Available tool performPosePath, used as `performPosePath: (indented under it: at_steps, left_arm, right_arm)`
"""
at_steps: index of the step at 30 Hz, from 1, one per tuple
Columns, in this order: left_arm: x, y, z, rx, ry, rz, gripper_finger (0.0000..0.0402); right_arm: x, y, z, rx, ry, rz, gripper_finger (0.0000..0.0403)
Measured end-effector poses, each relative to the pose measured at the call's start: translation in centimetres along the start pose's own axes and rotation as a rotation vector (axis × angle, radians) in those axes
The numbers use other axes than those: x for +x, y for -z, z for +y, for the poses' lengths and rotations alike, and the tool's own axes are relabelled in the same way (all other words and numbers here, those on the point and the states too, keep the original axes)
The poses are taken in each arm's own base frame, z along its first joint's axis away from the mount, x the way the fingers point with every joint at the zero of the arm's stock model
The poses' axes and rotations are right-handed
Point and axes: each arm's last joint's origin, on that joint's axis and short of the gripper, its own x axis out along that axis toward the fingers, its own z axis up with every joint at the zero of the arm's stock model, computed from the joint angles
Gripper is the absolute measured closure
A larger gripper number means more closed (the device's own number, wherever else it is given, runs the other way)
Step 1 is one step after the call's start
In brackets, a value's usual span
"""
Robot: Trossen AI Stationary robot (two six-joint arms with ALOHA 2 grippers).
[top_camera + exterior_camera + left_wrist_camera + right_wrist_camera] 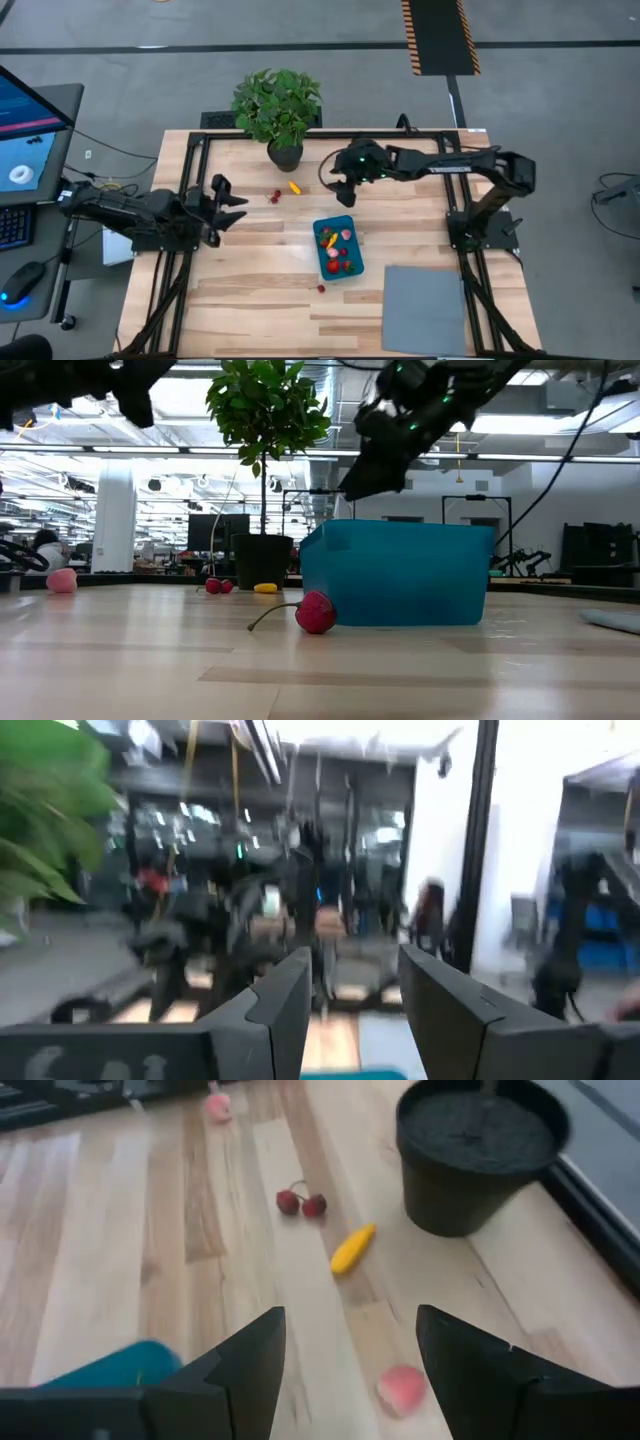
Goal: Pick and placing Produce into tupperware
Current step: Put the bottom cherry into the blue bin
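The right end effector (343, 188) hangs just beyond the far edge of the tupperware (337, 248), toward the potted plant (279, 113), its fingers (250, 1365) spread wide and empty. Inside the tupperware we see several red, pink and orange produce pieces (337, 253). Loose on the tabletop (250, 300), we count a pair of cherries (301, 1202) and a yellow piece (352, 1248) between the tupperware and the plant pot, a pink piece (402, 1389) close under the right end effector, and a red one (321, 289) just off the tupperware's near edge. The left end effector (232, 210) waits released, well left of the tupperware.
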Motion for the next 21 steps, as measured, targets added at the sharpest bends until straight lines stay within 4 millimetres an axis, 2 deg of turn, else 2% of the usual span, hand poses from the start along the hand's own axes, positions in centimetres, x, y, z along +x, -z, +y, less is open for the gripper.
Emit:
performPosePath:
  at_steps: [5,7,15,21]
  left_arm:
    - [-0.8,2.3,0.7,-0.043,-0.156,0.086,0.0261]
    - [-0.9,2.7,0.8,-0.054,-0.166,0.126,0.0261]
    - [-0.9,3.1,0.7,-0.051,-0.15,0.163,0.0261]
    - [-0.9,3.2,0.7,-0.031,-0.144,0.179,0.0261]
  right_arm:
    - [2.2,0.2,-0.7,0.01,0.003,0.042,0.0154]
    - [2.7,0.1,-1.1,0.017,0.025,0.061,0.0154]
    - [4.3,0.9,-2.9,0.134,0.076,0.178,0.0154]
    - [5.6,1.6,-3.5,0.259,0.034,0.215,0.0154]
